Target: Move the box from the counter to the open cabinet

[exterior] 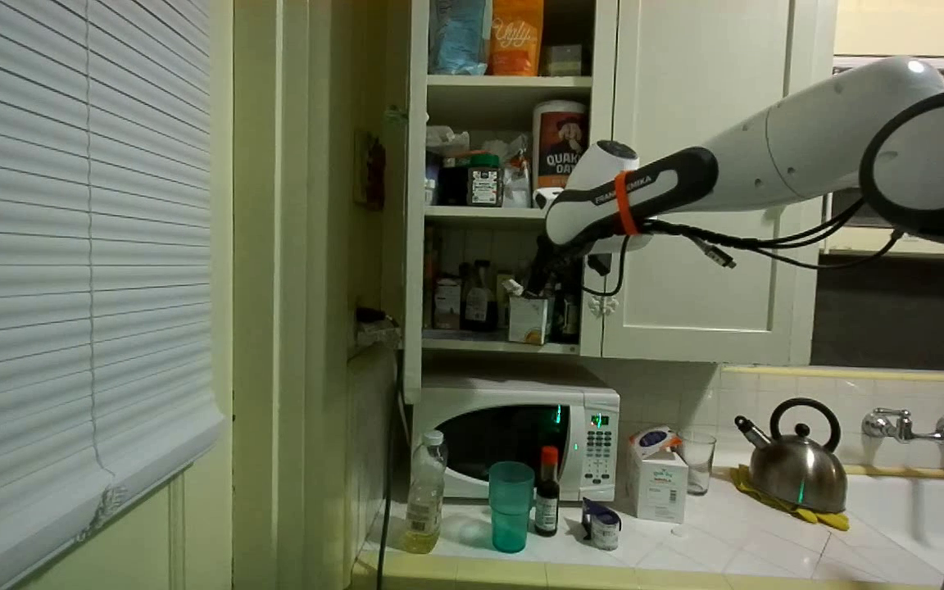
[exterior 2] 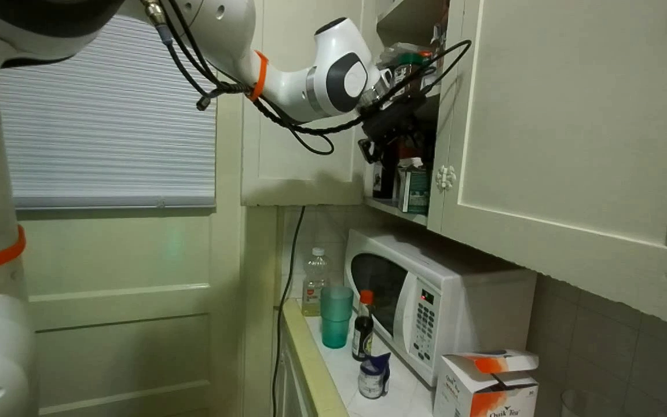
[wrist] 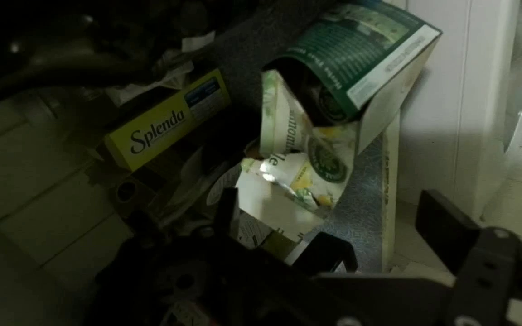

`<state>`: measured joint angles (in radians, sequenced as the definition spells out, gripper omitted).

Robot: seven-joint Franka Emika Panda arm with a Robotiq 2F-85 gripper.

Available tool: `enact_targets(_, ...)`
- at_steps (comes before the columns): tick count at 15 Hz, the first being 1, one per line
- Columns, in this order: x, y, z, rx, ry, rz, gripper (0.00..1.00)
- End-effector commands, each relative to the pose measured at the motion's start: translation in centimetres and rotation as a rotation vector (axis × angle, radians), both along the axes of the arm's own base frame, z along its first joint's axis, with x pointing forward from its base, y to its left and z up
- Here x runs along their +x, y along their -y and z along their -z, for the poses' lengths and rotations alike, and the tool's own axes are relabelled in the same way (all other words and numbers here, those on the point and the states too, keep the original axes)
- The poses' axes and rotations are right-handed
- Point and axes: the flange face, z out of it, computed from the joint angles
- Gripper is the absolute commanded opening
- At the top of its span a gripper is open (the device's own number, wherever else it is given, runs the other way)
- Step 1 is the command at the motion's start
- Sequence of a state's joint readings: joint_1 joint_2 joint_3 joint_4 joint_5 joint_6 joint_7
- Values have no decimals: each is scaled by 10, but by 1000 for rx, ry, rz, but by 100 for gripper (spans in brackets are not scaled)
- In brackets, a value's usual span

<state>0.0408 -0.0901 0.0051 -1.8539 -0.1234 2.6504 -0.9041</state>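
Note:
The box [exterior: 528,319], a small pale carton, stands on the lowest shelf of the open cabinet [exterior: 605,82], near the shelf's front edge. Its green side faces out in an exterior view [exterior 2: 418,190]. In the wrist view the box [wrist: 379,54] shows a green side, a pale side and a torn open top flap. My gripper [exterior: 532,280] is at the lowest shelf opening, just above the box. In the wrist view my gripper [wrist: 333,217] has its fingers wide apart with nothing held between them. The counter [exterior: 718,537] lies below, under the microwave.
Bottles [exterior: 478,303] and a yellow Splenda carton [wrist: 168,120] crowd the same shelf. The shelf above [exterior: 480,213] and the cabinet door [exterior: 701,164] stand close to the arm. Below are a microwave [exterior: 513,442], teal cup [exterior: 511,508], white tea carton [exterior: 660,487] and kettle [exterior: 800,475].

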Motion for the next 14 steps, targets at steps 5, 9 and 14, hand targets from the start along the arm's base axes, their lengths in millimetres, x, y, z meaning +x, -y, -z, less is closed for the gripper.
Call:
enact_targets(5, -95, -34, -10, 150, 54, 164, 100)
enact_targets(9, -119, -27, -3, 254, 31, 348, 100)
enact_targets(14, -109, -31, -9, 263, 36, 312, 100)
